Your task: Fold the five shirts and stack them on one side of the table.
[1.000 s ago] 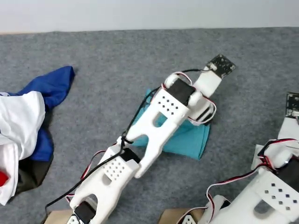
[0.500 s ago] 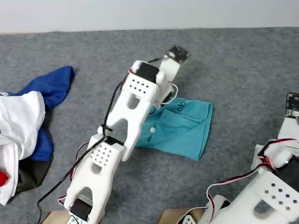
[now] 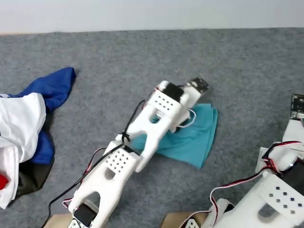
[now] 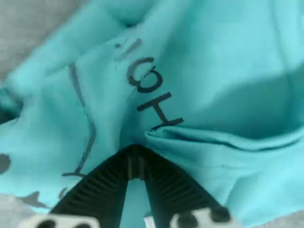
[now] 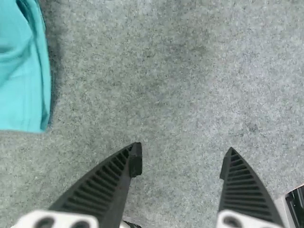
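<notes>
Folding in progress on one garment. The teal shirt lies partly folded and rumpled near the middle of the table, with the left arm directly over it. In the left wrist view, the left fingers are closed tip to tip and pressed into the teal cloth, and they appear to pinch a fold at its printed area. The right fingers are spread wide over bare surface just beside the shirt's edge and hold nothing.

Judgement: early stage. A white shirt, a blue shirt and a dark garment lie heaped, unfolded, at one side of the table, well apart from the teal shirt. No stack has been started.

Next move, as judged: carry the pinched fold across the shirt and lay it flat. The free arm may be needed to pin the far edge, as the cloth looks prone to bunching.

Surface: grey, carpet-like covering, fibrous, likely to drag on fabric. Room: a pale wall runs along the far edge.
</notes>
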`<action>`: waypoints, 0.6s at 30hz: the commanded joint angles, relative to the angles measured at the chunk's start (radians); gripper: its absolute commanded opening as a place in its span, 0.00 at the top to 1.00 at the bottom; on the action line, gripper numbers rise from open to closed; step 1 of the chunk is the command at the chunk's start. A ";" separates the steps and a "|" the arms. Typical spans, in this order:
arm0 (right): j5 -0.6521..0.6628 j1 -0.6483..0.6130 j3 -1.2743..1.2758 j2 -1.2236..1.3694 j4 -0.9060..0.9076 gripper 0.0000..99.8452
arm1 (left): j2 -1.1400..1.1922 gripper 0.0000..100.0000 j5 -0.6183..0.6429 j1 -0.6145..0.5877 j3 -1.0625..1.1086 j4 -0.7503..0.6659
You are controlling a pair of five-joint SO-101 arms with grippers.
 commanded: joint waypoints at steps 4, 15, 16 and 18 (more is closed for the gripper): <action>-0.006 -0.005 -0.006 -0.015 0.039 0.73 | -0.186 0.99 -0.002 0.083 0.117 0.031; -0.006 -0.007 -0.006 -0.015 0.039 0.73 | -0.446 0.99 -0.003 0.209 0.410 0.031; -0.006 -0.007 -0.006 -0.015 0.039 0.73 | -0.463 0.99 -0.003 0.221 0.441 0.031; -0.006 -0.007 -0.006 -0.015 0.039 0.73 | -0.496 0.99 -0.003 0.249 0.504 0.031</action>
